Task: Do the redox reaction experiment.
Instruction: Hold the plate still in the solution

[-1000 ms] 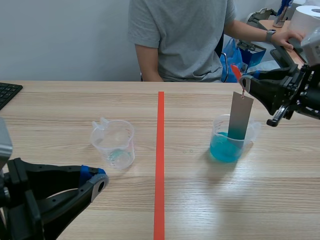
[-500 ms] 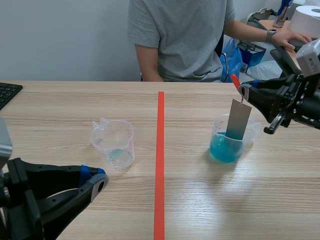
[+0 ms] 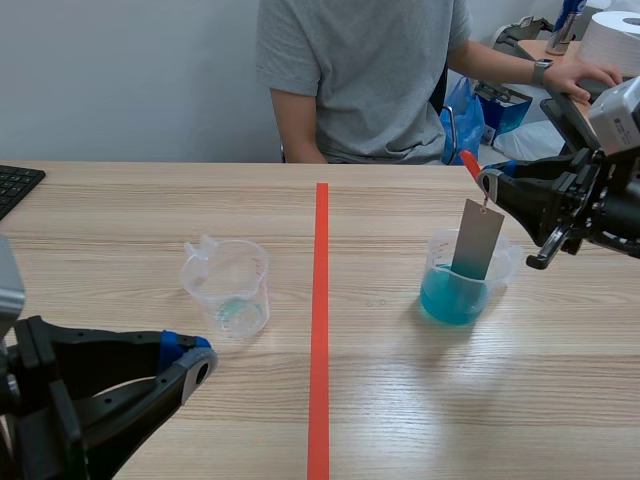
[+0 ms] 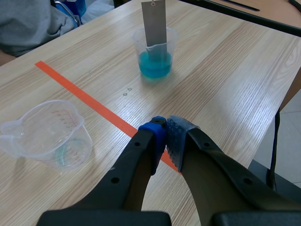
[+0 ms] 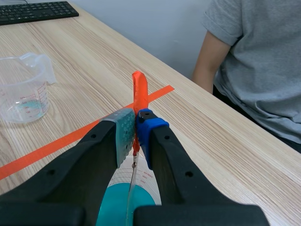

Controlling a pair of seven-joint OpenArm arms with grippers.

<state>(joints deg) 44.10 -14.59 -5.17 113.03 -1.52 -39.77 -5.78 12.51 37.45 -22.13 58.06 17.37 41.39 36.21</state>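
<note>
Metal strip [image 3: 477, 240] dips into the beaker of blue liquid [image 3: 452, 297], lower end submerged — right fingers [image 5: 123, 134] pinch its orange tab [image 5: 139, 92]; left fingers [image 4: 153, 136] pressed together, empty — nearly empty beaker [image 3: 230, 290] beside.

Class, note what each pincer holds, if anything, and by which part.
The right pincer grips the orange tag at the top of the grey metal strip. The left pincer is shut on nothing.

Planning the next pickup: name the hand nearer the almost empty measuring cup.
Left. The left hand is just short of the measuring cup, robot-side; the right hand is beyond the red line, above the blue-liquid cup.
</note>
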